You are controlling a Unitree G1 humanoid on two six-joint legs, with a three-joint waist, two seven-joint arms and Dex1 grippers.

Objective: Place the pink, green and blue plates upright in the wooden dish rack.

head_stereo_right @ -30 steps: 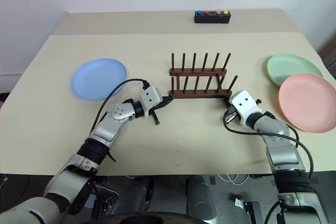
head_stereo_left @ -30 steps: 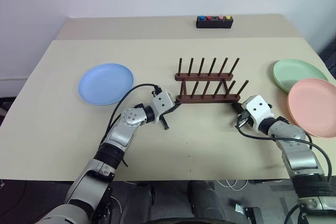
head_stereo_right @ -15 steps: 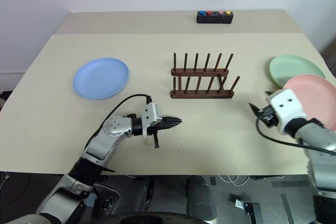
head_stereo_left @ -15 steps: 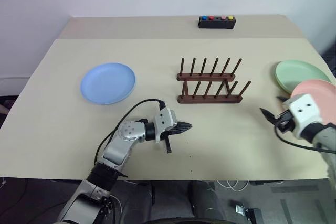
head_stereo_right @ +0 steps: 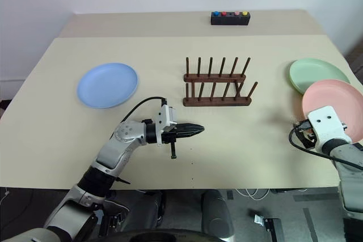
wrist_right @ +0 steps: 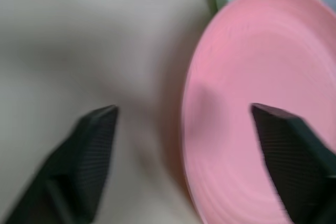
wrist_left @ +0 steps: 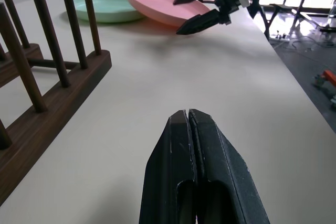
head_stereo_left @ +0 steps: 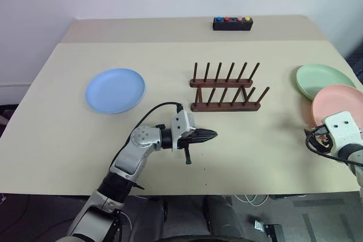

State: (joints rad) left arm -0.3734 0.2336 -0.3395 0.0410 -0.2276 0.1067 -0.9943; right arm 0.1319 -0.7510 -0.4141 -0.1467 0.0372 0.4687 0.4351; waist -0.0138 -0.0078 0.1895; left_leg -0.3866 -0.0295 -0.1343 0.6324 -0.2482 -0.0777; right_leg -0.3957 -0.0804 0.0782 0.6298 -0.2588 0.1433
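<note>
Approaching the pink plate (wrist_right: 247, 103).
I am straddling its near rim with the wide-open right gripper (wrist_right: 184, 119), empty; next, close and lift toward the wooden dish rack (head_stereo_left: 226, 91). Left gripper (wrist_left: 191, 124) is pinched shut.

Wooden dish rack (head_stereo_left: 226, 89) sits mid-tabletop (head_stereo_left: 68, 140), empty. Blue plate (head_stereo_left: 115, 90) lies flat well to its left. Green plate (head_stereo_left: 320, 79) and pink plate (head_stereo_left: 334, 106) lie far right, pink nearer, overlapping green's edge. Button box (head_stereo_left: 232, 23) behind the rack, far edge.
</note>
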